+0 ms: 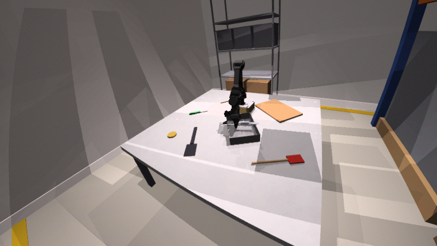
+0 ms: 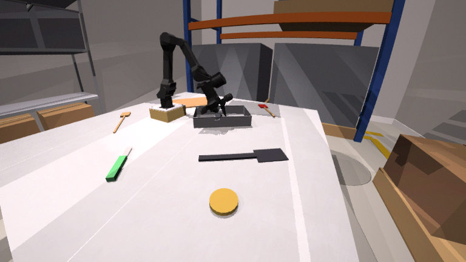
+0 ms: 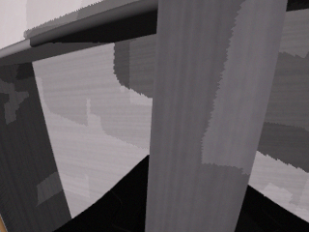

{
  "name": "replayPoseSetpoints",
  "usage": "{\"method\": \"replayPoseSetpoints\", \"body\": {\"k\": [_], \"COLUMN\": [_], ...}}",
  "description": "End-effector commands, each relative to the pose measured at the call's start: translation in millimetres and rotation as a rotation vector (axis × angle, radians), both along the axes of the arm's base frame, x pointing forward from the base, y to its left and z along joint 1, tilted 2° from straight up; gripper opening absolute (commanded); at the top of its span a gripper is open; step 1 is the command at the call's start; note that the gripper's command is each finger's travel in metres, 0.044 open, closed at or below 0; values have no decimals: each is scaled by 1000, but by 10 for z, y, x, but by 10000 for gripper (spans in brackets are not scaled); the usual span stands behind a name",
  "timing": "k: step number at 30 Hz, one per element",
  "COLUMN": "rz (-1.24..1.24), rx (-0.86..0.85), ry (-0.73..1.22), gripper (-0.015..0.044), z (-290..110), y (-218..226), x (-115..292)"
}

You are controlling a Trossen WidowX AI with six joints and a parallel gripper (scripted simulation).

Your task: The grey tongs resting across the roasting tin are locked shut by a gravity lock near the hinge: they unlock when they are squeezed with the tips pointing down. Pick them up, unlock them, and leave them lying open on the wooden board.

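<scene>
Top view: grey tongs (image 1: 250, 123) (image 2: 218, 116) (image 3: 208, 116) lengthwise across roasting tin (image 1: 244, 139) (image 2: 222, 122) (image 3: 14, 145), long axis crosswise.

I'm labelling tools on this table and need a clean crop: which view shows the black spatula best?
The exterior view: the black spatula lies near the camera there, its handle and square blade large and unobstructed. The top view also shows all of it, but smaller. The wrist view does not show it.
</scene>
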State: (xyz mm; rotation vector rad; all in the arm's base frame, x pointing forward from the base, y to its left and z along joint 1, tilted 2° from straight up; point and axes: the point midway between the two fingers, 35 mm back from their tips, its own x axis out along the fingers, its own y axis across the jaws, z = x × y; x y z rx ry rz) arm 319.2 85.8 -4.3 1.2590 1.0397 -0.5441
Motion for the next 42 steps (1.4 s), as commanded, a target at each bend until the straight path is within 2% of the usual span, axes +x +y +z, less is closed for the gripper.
{"method": "replayPoseSetpoints", "body": {"k": [1,3,9,11,23,42], "rz": [0,0,-4,-5,-5,1], "rx": [0,0,-2,-2,-7,-104], "ry": [-2,-2,-4,-4,10,283], "gripper": [-95,-148,-150,-150,-150,-150], "z": [3,76,687,781,777,731], "y": [1,1,-17,-23,-26,-86], "x": [3,17,22,7,10,30]}}
